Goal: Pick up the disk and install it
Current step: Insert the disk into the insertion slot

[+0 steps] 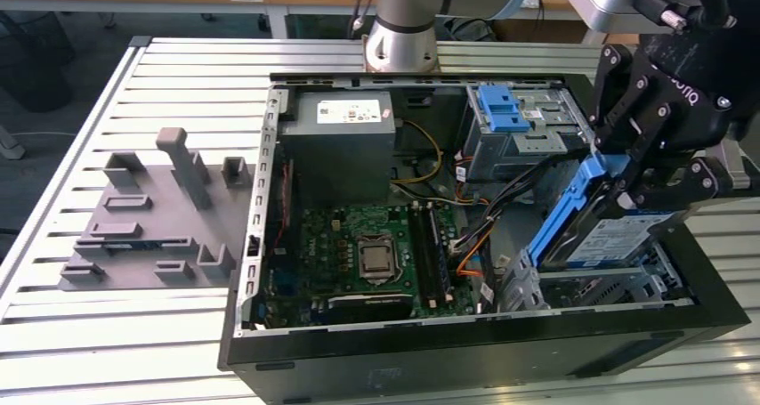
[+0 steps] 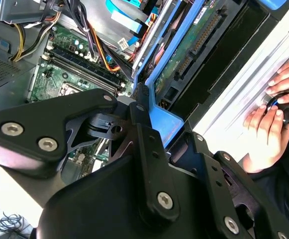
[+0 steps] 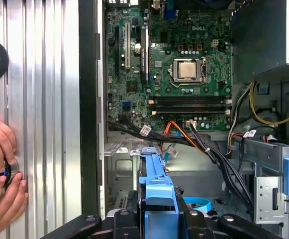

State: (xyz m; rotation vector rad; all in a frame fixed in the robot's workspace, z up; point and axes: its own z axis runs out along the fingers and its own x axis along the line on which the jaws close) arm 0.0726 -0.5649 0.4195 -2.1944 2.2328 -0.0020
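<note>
Gripper (image 3: 156,216): nearest item, clamped shut on the disk (image 1: 618,236) at its blue-railed upper end. Disk: hangs directly beneath the gripper, with its long axis steeply tilted. Its lower end is at the mouth of the drive cage (image 1: 611,289), above the cage floor. It appears unseated, though the contact point is hidden.

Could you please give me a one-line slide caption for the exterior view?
The gripper holds the disk, tilted, over the drive cage of the open computer case.
</note>
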